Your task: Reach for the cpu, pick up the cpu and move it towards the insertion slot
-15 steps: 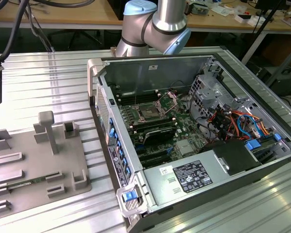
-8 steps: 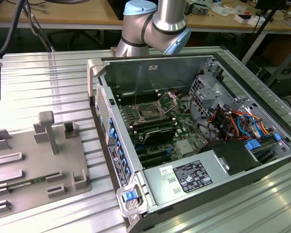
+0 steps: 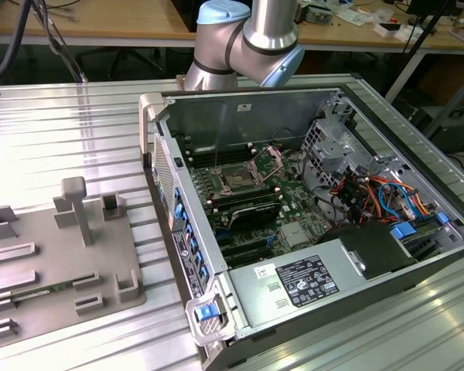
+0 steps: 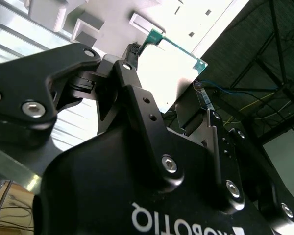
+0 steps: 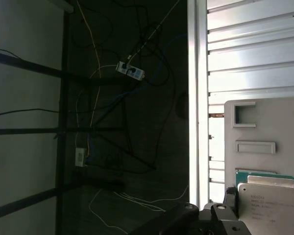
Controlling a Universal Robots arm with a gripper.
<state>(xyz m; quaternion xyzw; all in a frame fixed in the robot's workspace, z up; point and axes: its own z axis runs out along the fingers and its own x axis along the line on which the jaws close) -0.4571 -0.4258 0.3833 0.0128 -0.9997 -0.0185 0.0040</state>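
Note:
The cpu (image 4: 174,63) is a flat silvery square with a thin green rim. My gripper (image 4: 164,78) is shut on it, with one black finger (image 4: 132,61) at one edge and the other finger at the opposite edge. The chip hangs clear of the grey tray (image 4: 152,10), and one corner of it reaches out over the dark floor. In the first wrist view the cpu (image 5: 272,208) sits beside a fingertip (image 5: 230,195), with the tray (image 5: 284,122) behind it. The insertion slot (image 3: 238,179) lies on the green board inside the open computer case, its metal bracket (image 3: 267,161) hinged up.
The grey tray (image 3: 54,255) with its raised blocks lies on the ribbed metal table at the exterior view's left. The case walls (image 3: 166,178) stand around the board. A labelled power supply box (image 3: 301,282), drive cage and coloured cables (image 3: 379,193) crowd the case's right side. The arm (image 3: 247,39) rises behind it.

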